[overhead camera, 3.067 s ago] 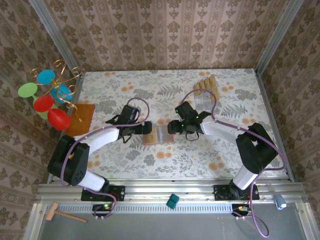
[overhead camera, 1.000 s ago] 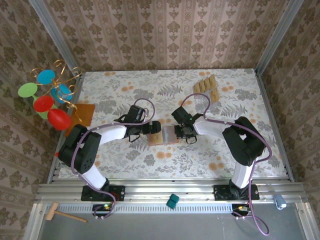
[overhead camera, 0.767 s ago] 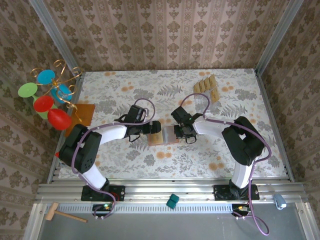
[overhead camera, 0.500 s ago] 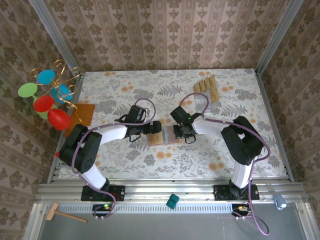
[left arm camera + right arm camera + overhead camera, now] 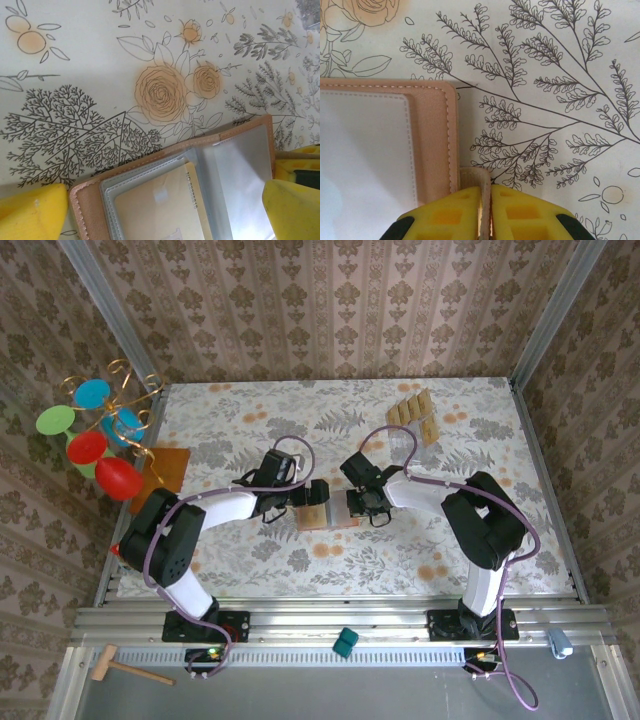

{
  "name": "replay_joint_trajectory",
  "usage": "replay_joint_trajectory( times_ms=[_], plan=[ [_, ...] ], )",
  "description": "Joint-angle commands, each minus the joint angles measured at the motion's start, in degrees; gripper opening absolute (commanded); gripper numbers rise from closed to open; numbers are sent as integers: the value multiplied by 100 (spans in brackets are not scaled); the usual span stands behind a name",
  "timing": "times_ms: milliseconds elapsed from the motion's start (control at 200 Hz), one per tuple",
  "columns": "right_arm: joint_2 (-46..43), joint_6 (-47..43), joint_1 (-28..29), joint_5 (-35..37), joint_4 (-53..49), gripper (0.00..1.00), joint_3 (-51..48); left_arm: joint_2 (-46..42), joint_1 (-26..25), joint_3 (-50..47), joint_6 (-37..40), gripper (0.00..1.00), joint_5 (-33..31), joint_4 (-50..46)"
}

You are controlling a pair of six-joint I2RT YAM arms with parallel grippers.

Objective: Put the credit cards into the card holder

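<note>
Now | right claw (image 5: 485, 200) pinches tab of stitched leathery card holder (image 5: 434, 140) | left claw (image 5: 162, 207) spread wide

My 2 arms look alike from above: the left arm (image 5: 215, 508) and the right arm (image 5: 432, 498) each have smooth white shells between bulky black joint housings, ending in a black base (image 5: 203, 626). A thin purple cable (image 5: 288, 443) runs along each one. The left gripper (image 5: 316, 492) and right gripper (image 5: 352, 502) have black bodies. On my wrist cameras the fingers (image 5: 32, 212) are chunky bright yellow plastic, the right pair showing shallow square recesses and black outer corners.
</note>
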Motion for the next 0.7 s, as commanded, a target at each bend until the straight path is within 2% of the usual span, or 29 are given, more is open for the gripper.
replay_joint_trajectory(
  times_ms=[0,270,695],
  plan=[
    [756,165,273,-876,662,14,-187,-97,-83,-135,-278,100,381,534],
    [823,183,271,-902,706,13,-170,-597,-124,-409,-892,100,553,1315],
    [774,192,222,-974,740,13,-162,-350,-616,-491,-1571,100,484,2295]
  ],
)
